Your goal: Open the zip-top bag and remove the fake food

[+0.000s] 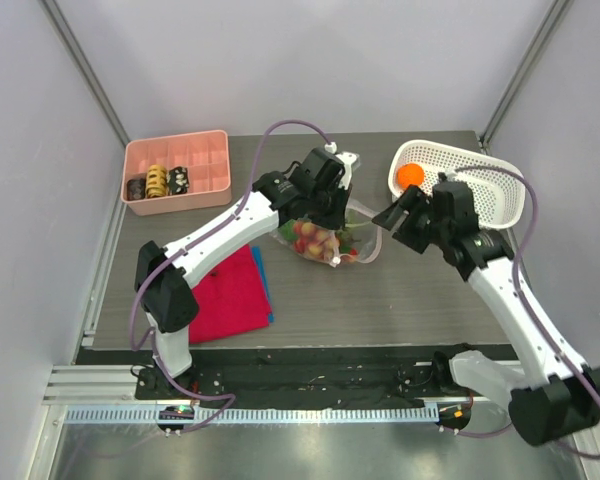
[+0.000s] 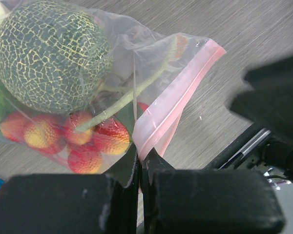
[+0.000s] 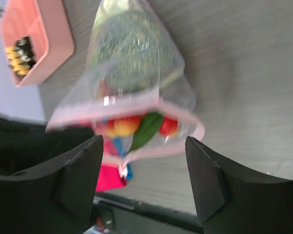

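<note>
The clear zip-top bag (image 1: 323, 240) lies mid-table, its pink zip mouth gaping toward the right arm. Inside are a green netted melon (image 2: 53, 53), a cluster of red berries (image 2: 88, 141) and a green leaf (image 3: 145, 127). My left gripper (image 1: 330, 190) is shut on the bag's pink zip strip (image 2: 178, 95); the strip runs straight into the closed jaws (image 2: 140, 157). My right gripper (image 1: 395, 215) is open and empty, its fingers either side of the bag's open mouth (image 3: 151, 117) and just short of it. The orange ball (image 1: 411, 175) sits in the white basket.
The white lattice basket (image 1: 480, 190) stands at the back right, behind the right gripper. A pink tray (image 1: 180, 165) with small rolls is at the back left. A red cloth (image 1: 225, 295) over a blue one lies at the front left.
</note>
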Robot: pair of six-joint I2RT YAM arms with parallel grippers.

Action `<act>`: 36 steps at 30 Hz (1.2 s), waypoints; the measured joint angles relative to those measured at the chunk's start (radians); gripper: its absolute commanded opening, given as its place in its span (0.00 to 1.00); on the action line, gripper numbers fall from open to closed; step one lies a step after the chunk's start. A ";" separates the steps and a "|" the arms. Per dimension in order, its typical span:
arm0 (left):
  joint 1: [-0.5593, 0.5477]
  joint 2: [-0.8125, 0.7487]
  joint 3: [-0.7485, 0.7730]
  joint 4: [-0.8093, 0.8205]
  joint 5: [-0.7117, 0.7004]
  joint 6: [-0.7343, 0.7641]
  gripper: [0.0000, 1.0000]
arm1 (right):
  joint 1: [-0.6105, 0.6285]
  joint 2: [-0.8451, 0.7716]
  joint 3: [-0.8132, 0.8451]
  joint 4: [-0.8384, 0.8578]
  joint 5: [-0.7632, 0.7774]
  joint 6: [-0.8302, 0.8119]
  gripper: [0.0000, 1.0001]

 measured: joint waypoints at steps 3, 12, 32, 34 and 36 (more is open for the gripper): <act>0.000 0.000 0.000 0.004 0.009 -0.019 0.00 | 0.027 -0.140 -0.100 -0.003 0.002 0.122 0.64; 0.000 0.000 -0.019 0.023 0.034 -0.067 0.00 | 0.092 -0.142 -0.279 0.128 -0.012 0.426 0.57; 0.000 -0.005 -0.079 0.076 0.071 -0.102 0.00 | 0.134 0.215 -0.214 0.383 0.008 0.593 0.64; 0.000 -0.006 -0.086 0.078 0.071 -0.102 0.00 | 0.138 0.216 -0.187 0.349 0.014 0.549 0.65; 0.000 -0.007 -0.087 0.080 0.070 -0.102 0.00 | 0.141 0.214 -0.156 0.313 0.019 0.481 0.64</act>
